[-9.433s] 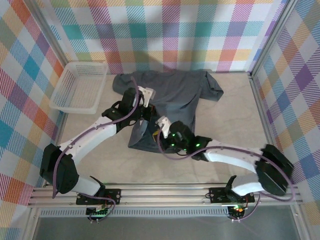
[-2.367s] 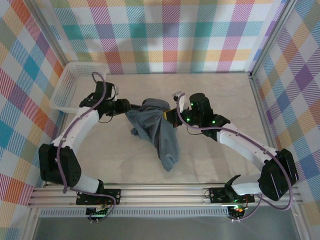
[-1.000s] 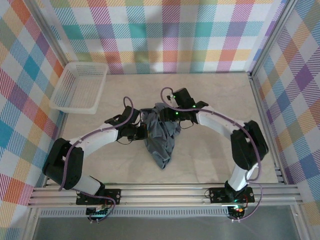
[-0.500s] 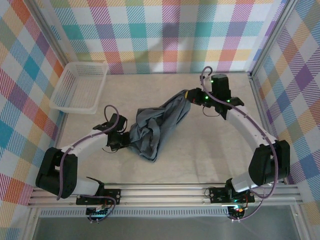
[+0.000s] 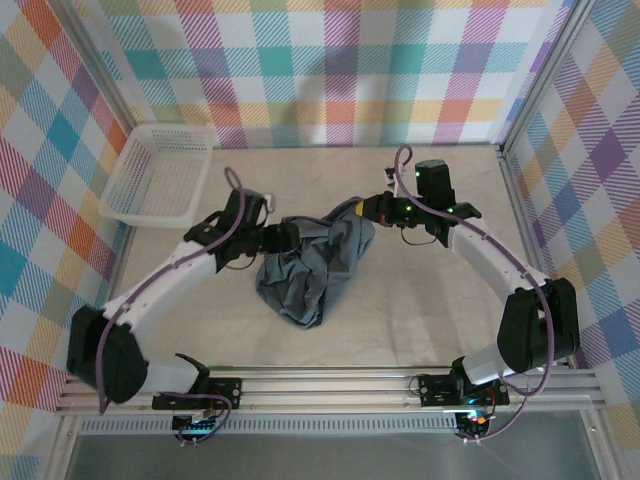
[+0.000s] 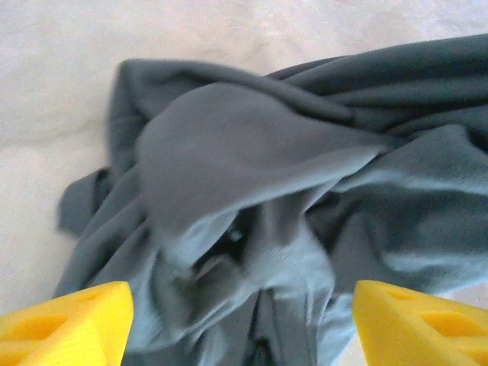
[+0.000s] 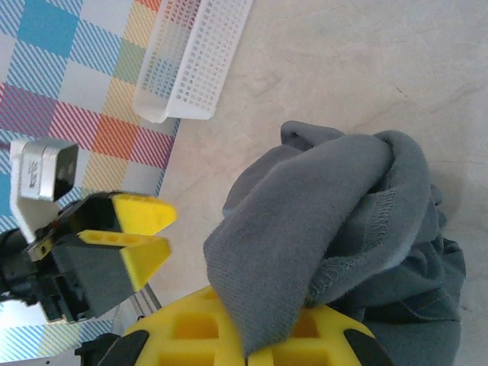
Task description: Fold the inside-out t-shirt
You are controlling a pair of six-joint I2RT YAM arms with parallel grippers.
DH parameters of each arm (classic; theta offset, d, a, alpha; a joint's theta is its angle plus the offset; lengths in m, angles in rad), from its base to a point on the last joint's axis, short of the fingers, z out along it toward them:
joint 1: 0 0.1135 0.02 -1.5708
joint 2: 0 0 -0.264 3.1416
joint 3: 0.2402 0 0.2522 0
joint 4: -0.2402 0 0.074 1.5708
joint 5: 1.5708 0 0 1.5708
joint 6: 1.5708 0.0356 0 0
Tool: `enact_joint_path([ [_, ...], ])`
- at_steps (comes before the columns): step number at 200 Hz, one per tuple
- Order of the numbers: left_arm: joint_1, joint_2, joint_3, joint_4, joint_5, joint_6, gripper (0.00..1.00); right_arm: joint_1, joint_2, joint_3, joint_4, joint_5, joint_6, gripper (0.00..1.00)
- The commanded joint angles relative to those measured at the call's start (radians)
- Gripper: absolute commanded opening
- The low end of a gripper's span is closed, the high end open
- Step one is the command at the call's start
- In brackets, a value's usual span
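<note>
A plain slate blue-grey soft cloth t-shirt (image 5: pixel 308 272) was seen as a crumpled heap on the pale beige table top (image 5: pixel 430 310), not spread out. In the top view it was found to the right of the white plastic mesh basket (image 5: pixel 155 180) and nearer to the arm bases than the basket, well apart from it. The basket itself was placed in the far left corner, against the coloured checked wall (image 5: pixel 60 110).

The left gripper (image 5: pixel 287 236) was located between the basket and the heap, at the edge of the cloth that faced the basket. In the left wrist view its yellow fingertips (image 6: pixel 65 320) were held wide apart, so this gripper (image 6: pixel 244 335) was released. Rumpled folds of the t-shirt (image 6: pixel 252 175) were lying in front of it.

The right gripper (image 5: pixel 362 209) was on the side of the heap away from the basket. In the right wrist view a thick fold of the t-shirt (image 7: pixel 328 198), with a stitched hem, was clamped between its yellow fingers (image 7: pixel 191 332), so this gripper (image 7: pixel 267 335) was grasping the t-shirt. In the same view the left gripper (image 7: pixel 169 232) was seen with the basket (image 7: pixel 198 61) beyond it.
</note>
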Motion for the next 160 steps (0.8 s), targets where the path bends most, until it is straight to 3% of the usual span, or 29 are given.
enact_joint_path([
  [1, -0.001, 0.146, 0.057, 0.005, 0.009, 0.000, 0.80, 0.005, -0.029, 0.012, -0.017, -0.034, -0.023, 0.00],
  [13, 0.001, 0.220, 0.106, 0.016, -0.029, -0.012, 0.79, 0.006, -0.033, 0.012, -0.024, -0.030, -0.022, 0.00],
  [27, 0.010, 0.298, 0.164, 0.022, -0.032, -0.013, 0.64, 0.005, -0.038, 0.012, -0.042, -0.004, -0.021, 0.00],
  [34, 0.017, 0.330, 0.202, 0.000, -0.027, -0.015, 0.53, 0.005, -0.042, 0.015, -0.068, 0.035, -0.016, 0.00],
  [51, 0.023, 0.346, 0.259, -0.047, -0.014, -0.015, 0.09, -0.003, -0.048, 0.021, -0.133, 0.159, -0.005, 0.00],
  [58, 0.023, 0.322, 0.264, -0.053, -0.009, -0.020, 0.00, -0.013, -0.049, 0.019, -0.157, 0.212, -0.002, 0.00],
  [78, 0.025, 0.221, 0.283, -0.091, 0.056, -0.052, 0.00, -0.051, -0.025, -0.034, -0.161, 0.367, -0.013, 0.00],
  [101, 0.025, 0.108, 0.306, -0.123, 0.212, -0.117, 0.00, -0.062, 0.131, -0.055, -0.163, 0.556, -0.169, 0.00],
  [122, 0.022, 0.045, 0.324, -0.165, 0.251, -0.146, 0.00, -0.060, 0.206, 0.018, -0.242, 0.524, -0.228, 0.00],
  [130, 0.022, 0.031, 0.332, -0.186, 0.245, -0.144, 0.00, -0.057, 0.175, 0.012, -0.222, 0.487, -0.216, 0.08],
  [143, 0.022, 0.018, 0.336, -0.203, 0.238, -0.142, 0.00, -0.043, 0.092, 0.003, -0.207, 0.468, -0.192, 0.33],
  [160, 0.022, 0.023, 0.339, -0.206, 0.235, -0.141, 0.00, 0.031, -0.045, -0.023, -0.174, 0.513, -0.191, 0.42],
])
